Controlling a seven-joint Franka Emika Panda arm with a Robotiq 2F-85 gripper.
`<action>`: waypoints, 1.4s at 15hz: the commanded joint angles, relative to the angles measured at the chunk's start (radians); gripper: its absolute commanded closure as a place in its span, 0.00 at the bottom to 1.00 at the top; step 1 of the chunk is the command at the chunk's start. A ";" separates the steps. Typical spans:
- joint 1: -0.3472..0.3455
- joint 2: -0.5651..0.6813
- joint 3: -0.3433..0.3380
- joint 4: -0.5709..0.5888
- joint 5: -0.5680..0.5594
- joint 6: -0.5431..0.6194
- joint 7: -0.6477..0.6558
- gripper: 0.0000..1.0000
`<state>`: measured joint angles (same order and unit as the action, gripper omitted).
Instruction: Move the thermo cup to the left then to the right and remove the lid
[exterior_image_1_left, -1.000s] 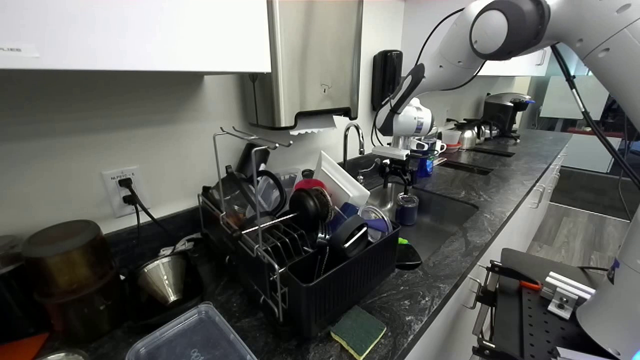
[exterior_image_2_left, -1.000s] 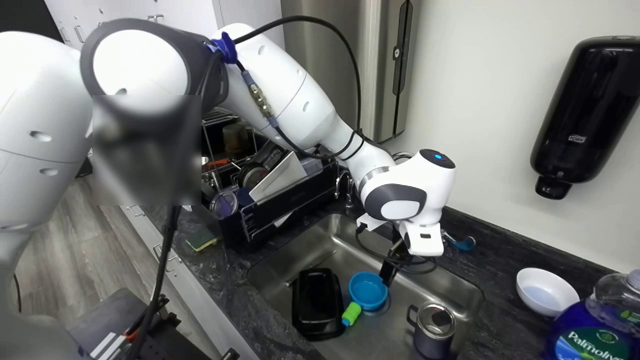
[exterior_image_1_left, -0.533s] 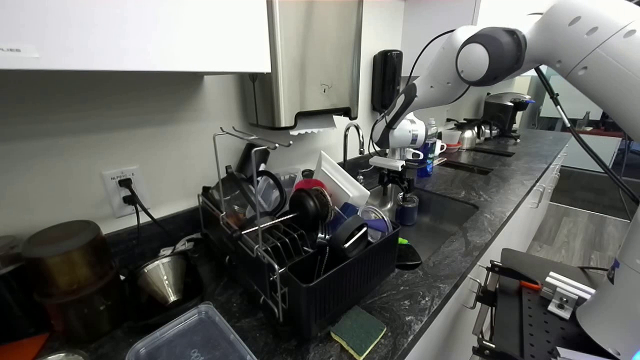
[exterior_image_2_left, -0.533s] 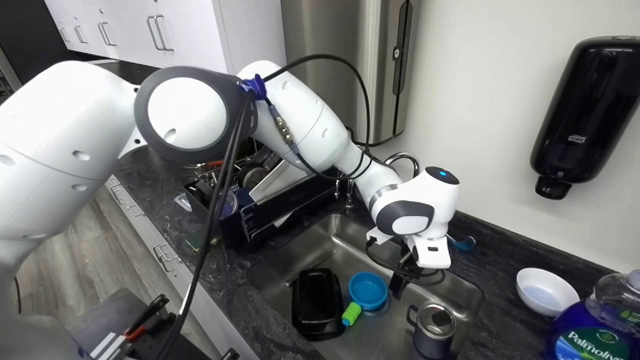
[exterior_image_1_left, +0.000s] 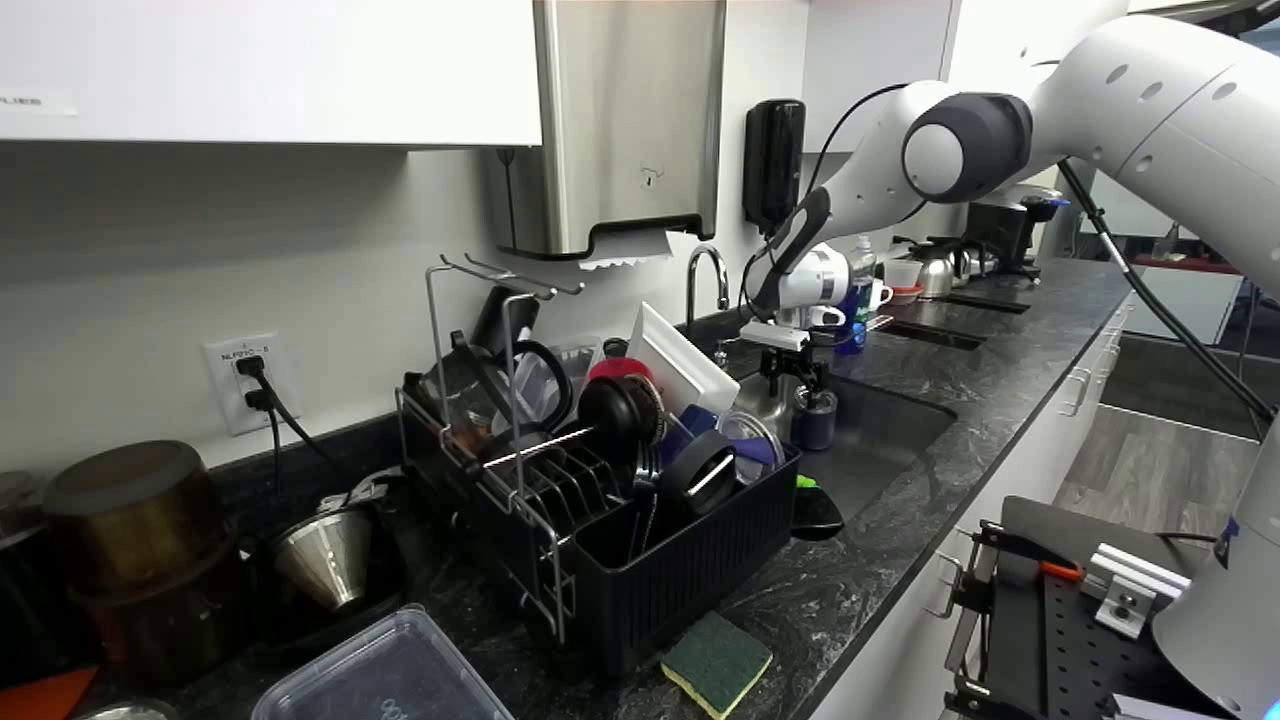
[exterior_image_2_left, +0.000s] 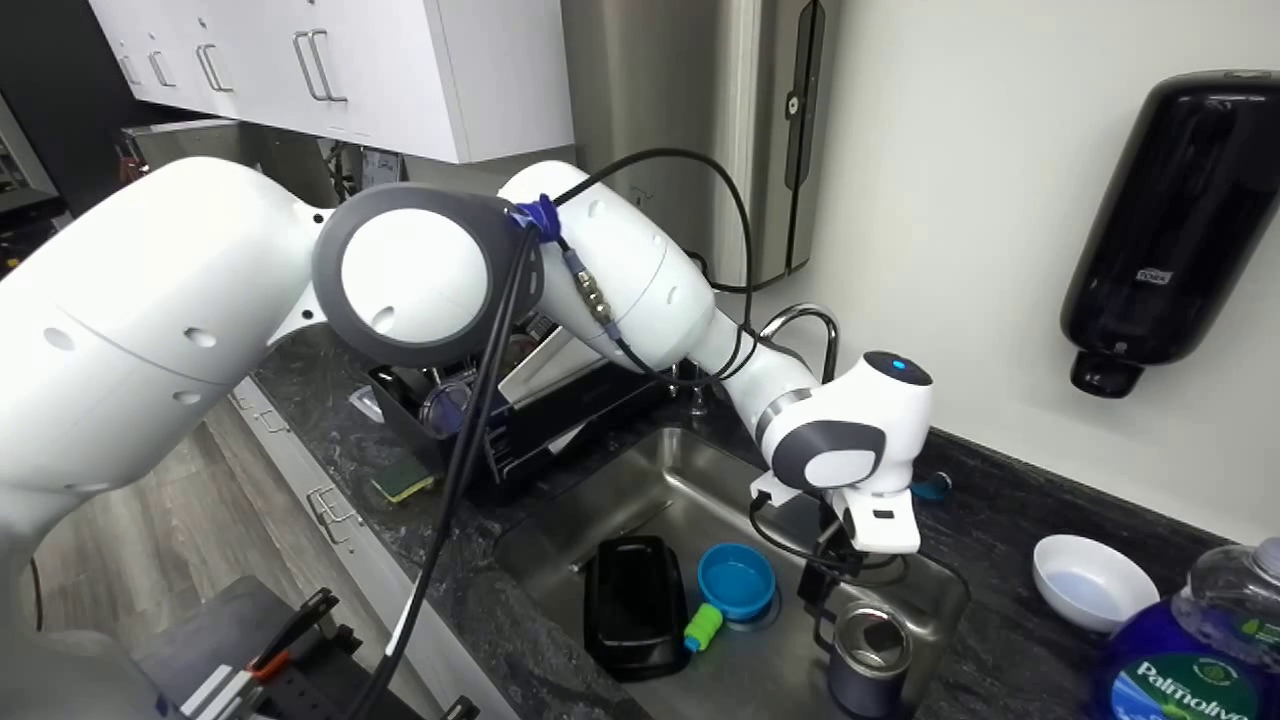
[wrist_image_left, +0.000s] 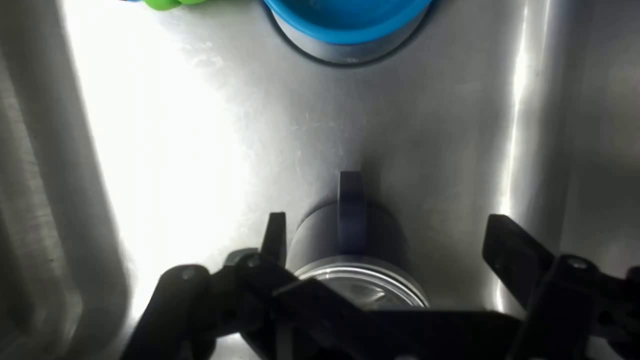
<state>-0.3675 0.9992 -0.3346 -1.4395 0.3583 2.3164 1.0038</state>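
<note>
In the wrist view, your gripper (wrist_image_left: 389, 225) is spread wide and holds nothing. The cup (wrist_image_left: 325, 242) stands upright on the floor of the sink (wrist_image_left: 300, 135), its handle (wrist_image_left: 351, 210) toward the blue bowl (wrist_image_left: 345, 36). Your fingers (wrist_image_left: 274, 237) frame the cup, one just beside it, the other with a clear gap; whether the tips reach below the cup's rim, you cannot tell. Closing like this would probably nudge it sideways, so centring first looks wise. The lid (wrist_image_left: 367, 287) appears to be on, so removing it is still ahead.

In an exterior view, where the black tray (exterior_image_2_left: 635, 590) lies on the bowl's side of the cup, you have brought the gripper over from near the bowl to close by the cup's handle within the last second. The cup itself has kept its place.

In an exterior view, with the dish rack (exterior_image_1_left: 690, 570) well this side of the cup, your arm (exterior_image_1_left: 965, 148) has sunk and the gripper has come lower, near the cup's top. You seem to be lining up to grasp or push it.
</note>
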 joint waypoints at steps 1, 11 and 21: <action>-0.015 0.037 0.006 0.057 -0.029 -0.028 0.028 0.00; -0.021 0.081 0.005 0.097 -0.034 -0.042 0.036 0.00; -0.040 0.115 0.020 0.136 -0.026 -0.060 0.024 0.00</action>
<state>-0.3832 1.0892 -0.3341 -1.3573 0.3534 2.2987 1.0125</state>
